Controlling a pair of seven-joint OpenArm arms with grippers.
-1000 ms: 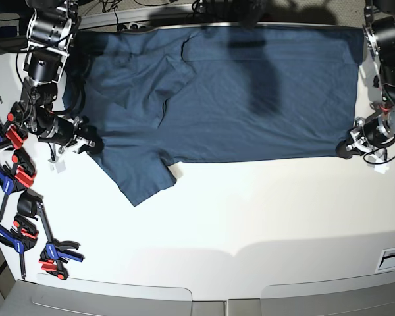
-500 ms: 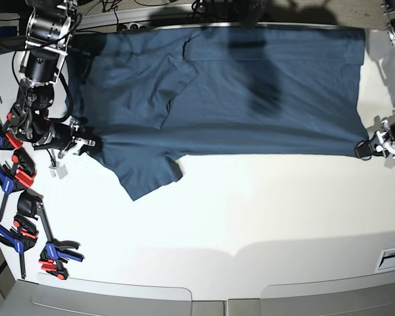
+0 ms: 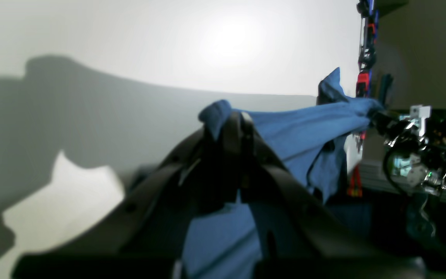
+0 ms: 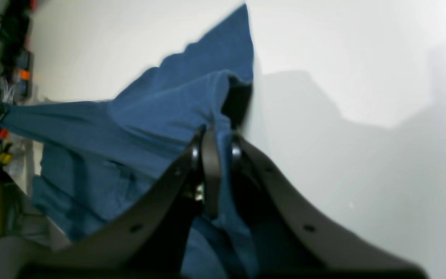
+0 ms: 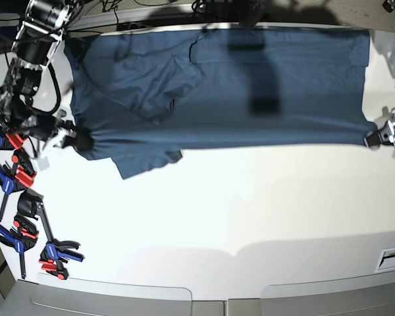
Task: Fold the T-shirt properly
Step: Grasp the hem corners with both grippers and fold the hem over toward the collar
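- Closest to me, the front of the white table (image 5: 237,217) is bare and bright.
- On the left edge of the table lies a bunch of blue and red clamps (image 5: 23,224). They sit apart from the cloth.
- Farther back, the T-shirt (image 5: 250,92) lies spread across the far half of the table. It is dark blue and plain. It is pulled long from side to side, so its near edge makes an almost straight line.
- One short sleeve (image 5: 145,161) sticks out toward me near the left end. The other sleeve is folded over on top of the shirt, near the far left part.
- The right gripper (image 5: 76,139) is at the left end of the shirt in the base view. Its two black fingers (image 4: 211,170) are squeezed together with blue cloth pinched between them. The cloth there is bunched and lifted well off the table.
- The left gripper (image 5: 375,139) is at the right end, close to the table's edge. Its fingers (image 3: 242,155) are also pressed together on a corner of the shirt. In its wrist view the cloth runs in a tight band from this gripper across to the other one.
- At the very back, dark shadows fall on the shirt.
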